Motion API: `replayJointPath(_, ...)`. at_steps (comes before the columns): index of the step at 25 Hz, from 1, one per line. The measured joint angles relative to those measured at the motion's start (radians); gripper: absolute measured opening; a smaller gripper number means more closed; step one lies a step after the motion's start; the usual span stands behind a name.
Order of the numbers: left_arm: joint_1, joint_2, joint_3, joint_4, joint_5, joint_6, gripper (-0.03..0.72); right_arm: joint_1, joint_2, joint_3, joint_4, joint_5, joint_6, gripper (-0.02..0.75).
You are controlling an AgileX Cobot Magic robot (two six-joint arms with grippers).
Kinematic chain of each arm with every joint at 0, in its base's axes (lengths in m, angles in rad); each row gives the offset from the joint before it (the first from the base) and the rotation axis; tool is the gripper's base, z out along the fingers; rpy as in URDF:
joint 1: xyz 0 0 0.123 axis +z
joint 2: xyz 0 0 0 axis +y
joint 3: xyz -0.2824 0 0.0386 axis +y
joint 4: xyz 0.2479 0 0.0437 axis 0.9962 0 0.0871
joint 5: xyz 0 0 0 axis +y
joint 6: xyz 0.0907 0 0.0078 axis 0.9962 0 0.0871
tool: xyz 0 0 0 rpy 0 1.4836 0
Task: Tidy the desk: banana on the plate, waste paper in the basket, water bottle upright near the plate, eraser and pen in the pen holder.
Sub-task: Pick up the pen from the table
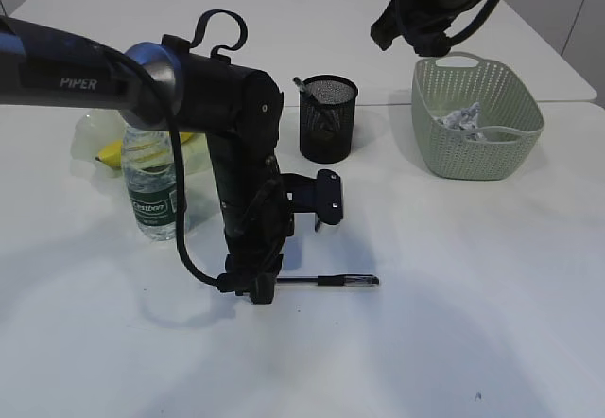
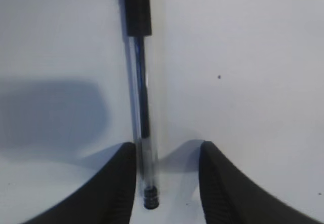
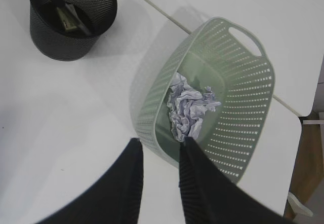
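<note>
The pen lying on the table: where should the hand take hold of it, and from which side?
From straight above, across the clear barrel near its back end. The pen lies flat on the table, so only its sides offer grip. The left hand already straddles that end.

Your left arm (image 1: 189, 87) reaches in from the left side, bends at the elbow and points straight down to the table. Its gripper (image 2: 167, 183) is low at the surface; the jaws stand apart, and one finger (image 2: 119, 183) lies on each side of the gap. Your right arm (image 1: 435, 2) hangs high at the back. Its gripper (image 3: 161, 178) points downward, jaws a little apart, and it holds nothing.
</note>
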Motion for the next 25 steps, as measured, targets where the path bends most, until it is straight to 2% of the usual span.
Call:
replayJointPath(3, 0.0, 0.0, 0.0, 0.002, -0.005, 0.0, 0.254, 0.0, 0.0, 0.0, -0.005, 0.0, 0.0, 0.192)
replayJointPath(13, 0.0, 0.0, 0.0, 0.001, -0.052, 0.0, 0.234, 0.0, 0.0, 0.0, -0.007, 0.0, 0.0, 0.192)
replayJointPath(18, 0.0, 0.0, 0.0, 0.001, -0.062, 0.0, 0.148, 0.0, 0.0, 0.0, -0.007, 0.0, 0.0, 0.192)
replayJointPath(19, 0.0, 0.0, 0.0, 0.001, -0.067, 0.0, 0.168, 0.0, 0.0, 0.0, -0.007, 0.0, 0.0, 0.191)
replayJointPath(25, 0.0, 0.0, 0.0, 0.003, -0.075, 0.0, 0.057, 0.0, 0.0, 0.0, -0.009, 0.0, 0.0, 0.192)
